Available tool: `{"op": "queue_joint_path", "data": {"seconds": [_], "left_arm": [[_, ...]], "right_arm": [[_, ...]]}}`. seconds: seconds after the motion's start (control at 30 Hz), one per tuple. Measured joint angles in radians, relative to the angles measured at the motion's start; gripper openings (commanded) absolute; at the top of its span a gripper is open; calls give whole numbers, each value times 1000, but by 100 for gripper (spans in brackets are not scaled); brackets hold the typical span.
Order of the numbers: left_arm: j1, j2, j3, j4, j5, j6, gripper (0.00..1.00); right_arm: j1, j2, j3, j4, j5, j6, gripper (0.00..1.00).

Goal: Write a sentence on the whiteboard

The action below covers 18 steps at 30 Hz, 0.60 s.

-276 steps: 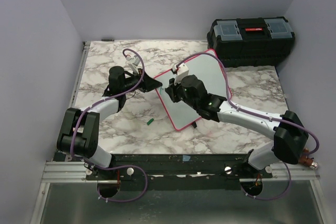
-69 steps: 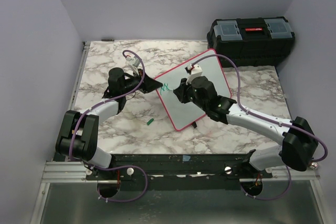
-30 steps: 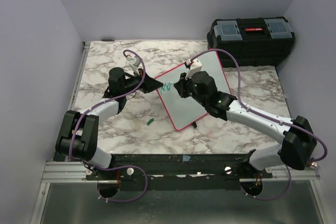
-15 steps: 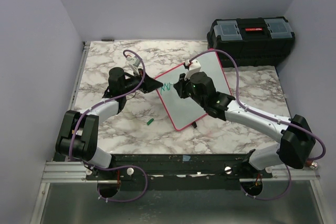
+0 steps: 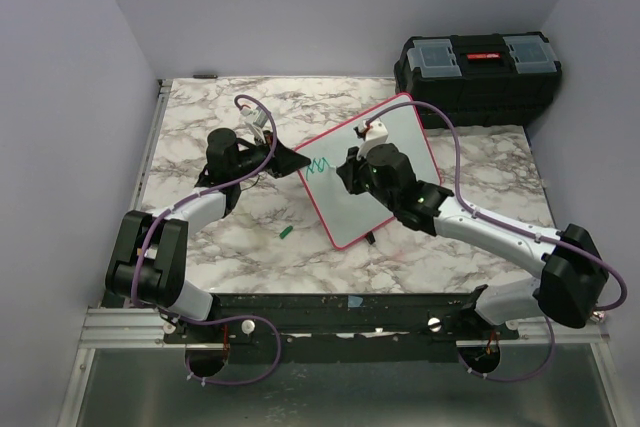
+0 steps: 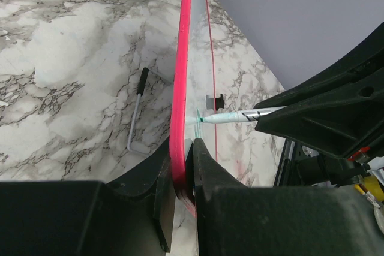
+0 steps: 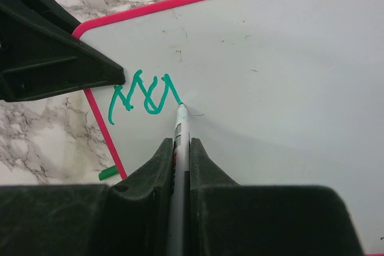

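Observation:
The whiteboard [image 5: 385, 152], white with a thin pink-red frame, stands tilted on the marble table. My left gripper [image 5: 290, 160] is shut on its left edge [image 6: 179, 142] and holds it up. My right gripper [image 5: 347, 169] is shut on a white marker [image 7: 180, 133] with a green tip. The tip touches the board face at the end of a short green scribble [image 7: 141, 97] near the board's left corner. The scribble also shows in the top view [image 5: 318, 163], and the marker in the left wrist view [image 6: 240, 116].
A black toolbox [image 5: 478, 77] stands at the back right, just behind the board. A green marker cap [image 5: 285, 233] lies on the marble near the board's lower left, also in the right wrist view [image 7: 108, 173]. A black-handled prop [image 6: 138, 112] lies behind the board.
The green scribble has appeared on the board and grown to the right. My right gripper has moved back and forth with the marker, now a little right. The left arm has held still.

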Motion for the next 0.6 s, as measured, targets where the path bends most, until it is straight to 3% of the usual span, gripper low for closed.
{"op": "queue_joint_path", "data": {"seconds": [0.6], "left_arm": [[-1,-7,0,-8,-1,9,0]], "right_arm": [[0,48,83,-14,70,-6,1]]}}
